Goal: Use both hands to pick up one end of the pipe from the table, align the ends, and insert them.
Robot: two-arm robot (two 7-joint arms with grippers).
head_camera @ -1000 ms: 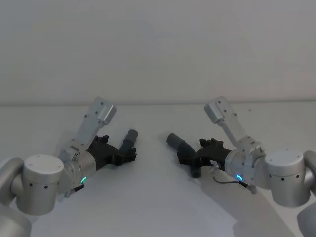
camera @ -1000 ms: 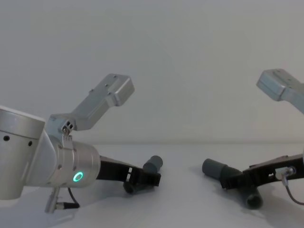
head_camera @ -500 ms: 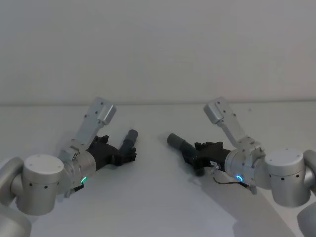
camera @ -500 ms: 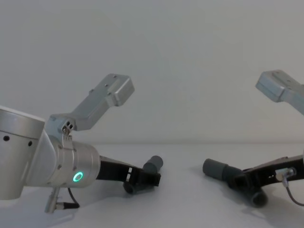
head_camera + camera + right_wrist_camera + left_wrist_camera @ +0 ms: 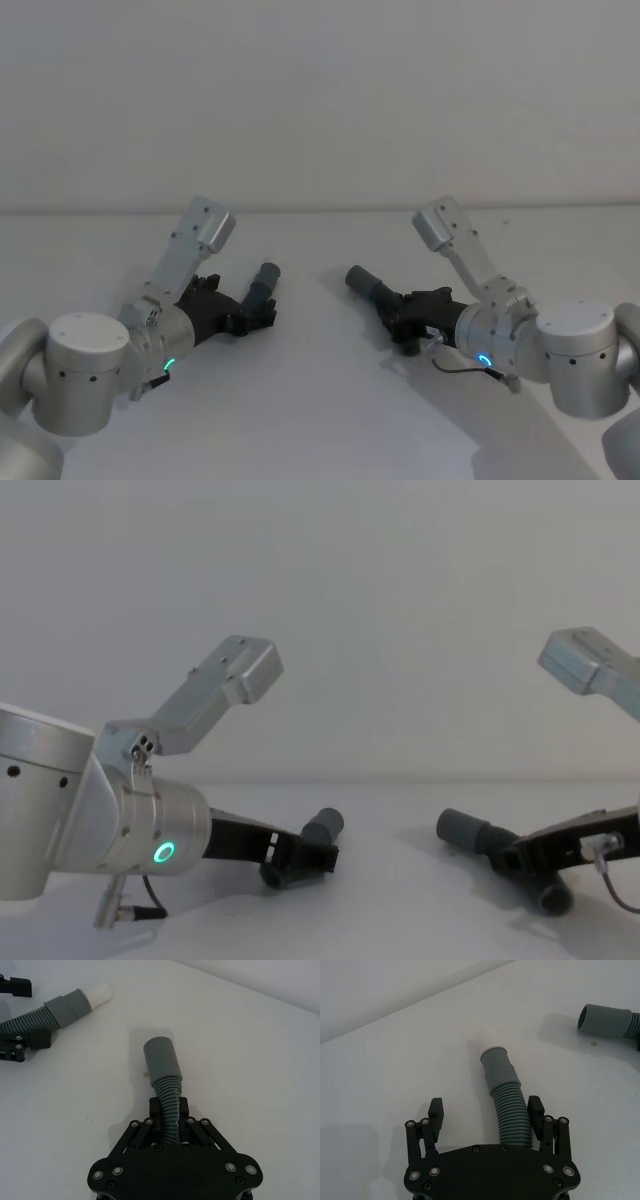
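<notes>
Two grippers work low over the white table [image 5: 320, 400], one hose piece to each. The left gripper [image 5: 486, 1108] stands wide open, its fingers [image 5: 536, 1110] astride the ribbed body of the left hose piece [image 5: 512, 1112], which runs close along one finger with clear space to the other (nothing is clamped). Beyond the fingertips, the left cuff [image 5: 500, 1067] ends in a white tip [image 5: 487, 1040] and lies on the table.

The right gripper [image 5: 168, 1108] is closed tight on the ribbed body of the right hose piece [image 5: 167, 1091], just behind the right cuff [image 5: 161, 1057], which juts forward with its open end away from the gripper; whether it touches the table or sits just above it cannot be told.

In the head view, the left piece sits left of centre and the right piece right of centre. The two cuffs angle inward and away from the robot, well apart, with bare table between them.
</notes>
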